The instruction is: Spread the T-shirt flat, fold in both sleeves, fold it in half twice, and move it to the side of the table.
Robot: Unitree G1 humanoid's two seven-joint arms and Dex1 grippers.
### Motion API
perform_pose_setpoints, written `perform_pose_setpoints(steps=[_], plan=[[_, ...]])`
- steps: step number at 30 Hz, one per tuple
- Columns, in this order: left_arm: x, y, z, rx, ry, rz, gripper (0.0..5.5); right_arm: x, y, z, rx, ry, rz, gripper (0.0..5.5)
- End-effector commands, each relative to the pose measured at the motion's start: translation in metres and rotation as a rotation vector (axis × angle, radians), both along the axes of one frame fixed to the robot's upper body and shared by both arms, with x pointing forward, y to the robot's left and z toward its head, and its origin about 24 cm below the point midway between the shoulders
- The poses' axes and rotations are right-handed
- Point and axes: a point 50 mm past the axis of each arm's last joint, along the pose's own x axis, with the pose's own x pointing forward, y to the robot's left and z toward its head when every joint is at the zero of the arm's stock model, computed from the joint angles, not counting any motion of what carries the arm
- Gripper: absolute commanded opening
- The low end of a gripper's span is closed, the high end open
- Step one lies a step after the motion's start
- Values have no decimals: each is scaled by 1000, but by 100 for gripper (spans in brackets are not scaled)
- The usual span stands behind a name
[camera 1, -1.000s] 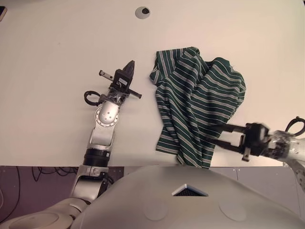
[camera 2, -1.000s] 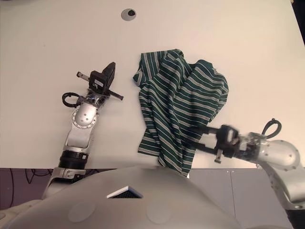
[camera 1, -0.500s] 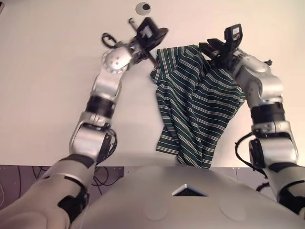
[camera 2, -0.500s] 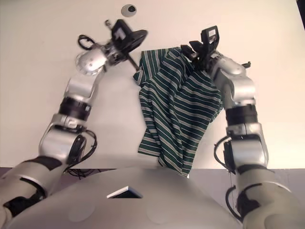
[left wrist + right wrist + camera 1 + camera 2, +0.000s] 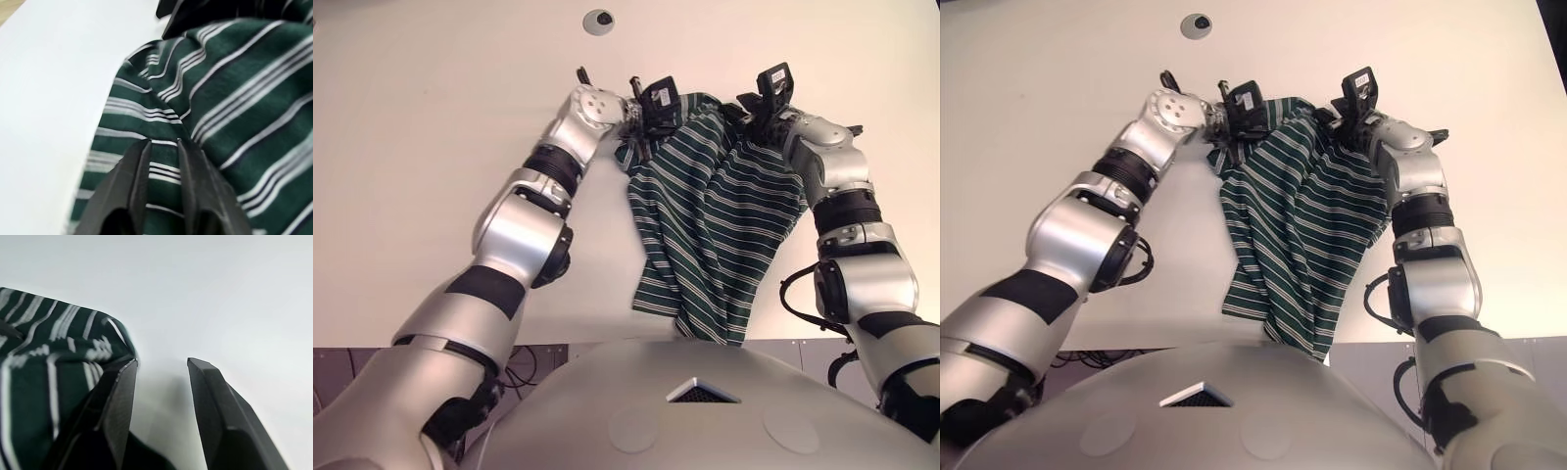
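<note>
On the white counter [image 5: 431, 147], a green T-shirt [image 5: 715, 225] with thin pale stripes lies crumpled, right of the middle. It runs as a long, wrinkled heap from the far part of the counter toward the robot, and its lower end reaches the near edge. The cloth is bunched and folded over itself, widest across its far half and narrowing toward the near end. No sleeve can be told apart from the folds.

Both arms stretch forward to the shirt's far end. The left gripper [image 5: 164, 143] sits at the far left corner of the shirt, its two dark fingers [image 5: 139, 166] drawn close together with only a narrow slit between them, their tips pressed onto the striped cloth where a crease runs up to them; it looks clamped on a pinch of the fabric.

The right gripper [image 5: 161, 363] is at the far right corner of the shirt, fingers spread apart. One finger [image 5: 120, 391] lies right against the rounded edge of the cloth, and the other [image 5: 215, 396] stands over bare counter just beside it, with nothing held between them.

Farther back, a small round grey fitting [image 5: 598, 20] is set into the counter, well apart from the shirt.
</note>
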Motion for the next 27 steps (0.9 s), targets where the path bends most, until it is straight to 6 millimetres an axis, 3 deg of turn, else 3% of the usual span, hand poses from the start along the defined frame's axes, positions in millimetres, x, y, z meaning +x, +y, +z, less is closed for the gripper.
perform_pose_setpoints(steps=[1,4,7,10,16,21,27], plan=[[-55,127,-48,275,202,44,153,-11,7,1,2,-34,50,187],[-81,146,-36,226,191,-43,190,-21,12,-2,12,-13,93,187],[-96,137,-20,154,142,-119,231,-28,19,-11,37,39,123,187],[-95,127,-1,34,114,-114,274,-37,32,-17,62,60,167,187],[-52,107,45,-351,45,110,294,-37,33,-14,68,40,175,187],[-36,95,42,-330,63,159,378,-34,28,-5,52,6,173,257],[-17,76,27,-263,112,212,385,-29,7,-2,-60,12,143,272]])
